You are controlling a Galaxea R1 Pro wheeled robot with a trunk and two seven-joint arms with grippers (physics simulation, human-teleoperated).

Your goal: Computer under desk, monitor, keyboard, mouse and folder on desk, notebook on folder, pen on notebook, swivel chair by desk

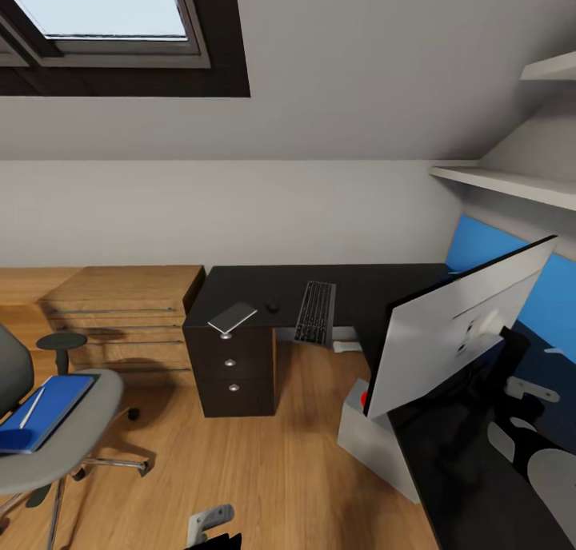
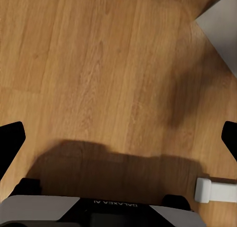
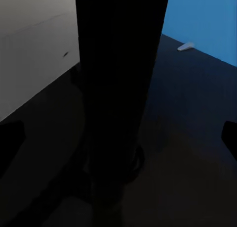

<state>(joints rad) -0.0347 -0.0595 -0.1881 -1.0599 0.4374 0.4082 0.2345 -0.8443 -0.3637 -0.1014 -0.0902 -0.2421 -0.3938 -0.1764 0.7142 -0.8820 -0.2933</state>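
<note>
The white-backed monitor (image 1: 456,326) stands on the dark desk (image 1: 384,286) at the right, and its dark stand (image 3: 118,88) rises between the fingertips of my open right gripper (image 3: 118,140). Further along the desk lie the keyboard (image 1: 316,312), the small mouse (image 1: 273,304) and a grey notebook (image 1: 232,316) at the desk's edge above the drawers. The grey computer (image 1: 376,438) sits on the floor under the desk. On the swivel chair (image 1: 76,446) at the left lies the blue folder (image 1: 48,410) with a thin white pen (image 1: 32,408) on it. My left gripper (image 2: 118,140) hangs open over bare floor.
A dark drawer unit (image 1: 232,374) holds up the desk's left end, beside a low wooden chest (image 1: 128,314). A blue panel (image 1: 488,250) backs the desk, with white shelves (image 1: 512,184) above. Wood floor (image 1: 264,470) lies between chair and desk. The computer's corner (image 2: 222,24) shows near my left gripper.
</note>
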